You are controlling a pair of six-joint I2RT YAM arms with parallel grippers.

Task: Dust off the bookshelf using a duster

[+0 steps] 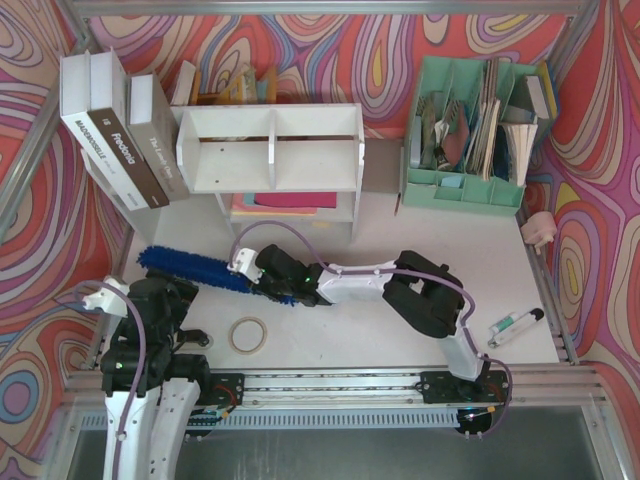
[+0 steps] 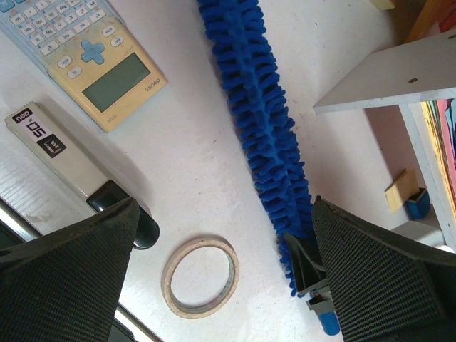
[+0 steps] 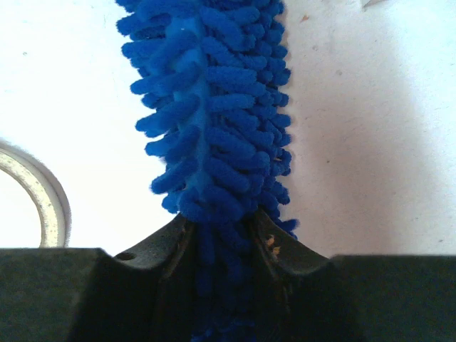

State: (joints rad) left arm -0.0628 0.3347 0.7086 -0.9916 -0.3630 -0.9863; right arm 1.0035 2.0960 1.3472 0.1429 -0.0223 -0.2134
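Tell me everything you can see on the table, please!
bookshelf: one, white, back middle.
duster: one, bright blue, lying in front of the bookshelf.
tape roll: one, cream, near the front edge.
calculator: one, tan and pale blue, beside the duster.
books: a few, white and grey, back left.
organizer: one, mint green, back right.
marker: one, white and black, front right.
left claw: black, open, left of the tape roll.
right claw: black, shut on the duster.
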